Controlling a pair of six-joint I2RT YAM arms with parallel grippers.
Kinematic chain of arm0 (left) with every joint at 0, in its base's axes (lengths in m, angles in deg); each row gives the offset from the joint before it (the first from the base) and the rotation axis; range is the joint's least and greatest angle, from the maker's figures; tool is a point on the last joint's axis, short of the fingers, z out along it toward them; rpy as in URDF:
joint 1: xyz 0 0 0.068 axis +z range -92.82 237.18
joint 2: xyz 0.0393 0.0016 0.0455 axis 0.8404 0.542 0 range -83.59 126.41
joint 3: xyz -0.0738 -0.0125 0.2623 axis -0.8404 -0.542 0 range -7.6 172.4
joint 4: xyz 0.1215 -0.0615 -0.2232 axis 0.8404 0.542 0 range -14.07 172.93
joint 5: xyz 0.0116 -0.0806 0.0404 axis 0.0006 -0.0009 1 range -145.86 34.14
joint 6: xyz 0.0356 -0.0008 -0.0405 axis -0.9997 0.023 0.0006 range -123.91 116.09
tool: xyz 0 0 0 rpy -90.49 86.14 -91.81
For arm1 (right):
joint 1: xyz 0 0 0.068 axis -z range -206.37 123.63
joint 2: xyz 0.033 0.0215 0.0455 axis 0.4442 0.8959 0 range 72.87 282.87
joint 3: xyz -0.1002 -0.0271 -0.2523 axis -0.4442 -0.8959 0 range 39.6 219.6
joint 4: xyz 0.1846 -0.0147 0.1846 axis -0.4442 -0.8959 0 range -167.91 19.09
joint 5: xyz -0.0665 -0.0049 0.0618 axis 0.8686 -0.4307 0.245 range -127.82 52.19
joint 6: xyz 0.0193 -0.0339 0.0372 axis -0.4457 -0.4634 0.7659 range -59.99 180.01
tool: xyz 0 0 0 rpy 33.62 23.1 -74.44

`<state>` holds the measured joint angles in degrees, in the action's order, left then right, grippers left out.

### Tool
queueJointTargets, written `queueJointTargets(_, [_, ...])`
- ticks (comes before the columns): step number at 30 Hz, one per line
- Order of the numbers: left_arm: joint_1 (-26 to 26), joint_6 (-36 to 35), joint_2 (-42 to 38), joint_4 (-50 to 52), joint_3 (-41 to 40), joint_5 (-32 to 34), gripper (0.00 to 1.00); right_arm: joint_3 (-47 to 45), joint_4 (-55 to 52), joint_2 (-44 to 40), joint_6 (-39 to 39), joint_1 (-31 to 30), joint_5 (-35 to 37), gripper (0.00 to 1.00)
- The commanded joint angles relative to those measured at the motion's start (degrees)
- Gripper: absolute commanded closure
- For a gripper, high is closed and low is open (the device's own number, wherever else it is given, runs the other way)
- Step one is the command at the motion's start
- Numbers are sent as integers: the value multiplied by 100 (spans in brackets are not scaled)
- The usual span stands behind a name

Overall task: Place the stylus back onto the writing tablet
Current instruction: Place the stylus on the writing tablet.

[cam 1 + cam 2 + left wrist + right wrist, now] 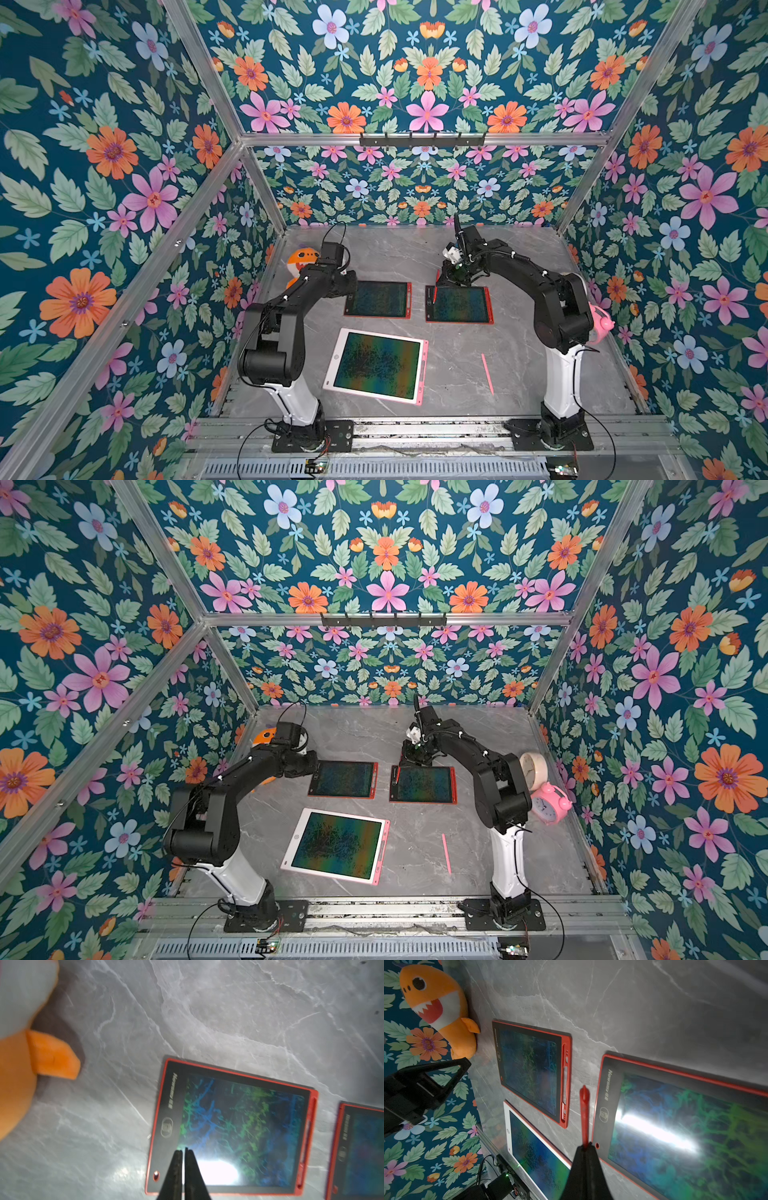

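The right gripper (585, 1147) is clamping a red stylus (584, 1109) beside a tablet (607, 1093). The left gripper (184, 1150) is hanging pressed together, empty.

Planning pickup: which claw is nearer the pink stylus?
Right. The right claw hovers at the red tablet beyond the pink stylus; left claw is over the other red tablet, farther off.

Left arm (286, 303): bent, reaching forward; left gripper (184, 1150) closed. Right arm (536, 282): reaching forward; right gripper (585, 1146) clamped, angled downward.
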<state>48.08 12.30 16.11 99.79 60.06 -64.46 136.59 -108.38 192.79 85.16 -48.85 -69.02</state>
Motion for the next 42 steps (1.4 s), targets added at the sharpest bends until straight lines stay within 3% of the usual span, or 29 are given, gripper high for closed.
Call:
queueJointTargets(1, [11, -164, 142, 73, 35, 72, 97, 252, -10, 241, 14, -59, -332, 100])
queueJointTargets(12, [6, 27, 127, -339, -470, 137, 100, 563, 309, 846, 339, -392, -639, 100])
queueJointTargets(42, [44, 219, 493, -425, -358, 209, 100, 1112, 161, 1530, 500, -723, -603, 100])
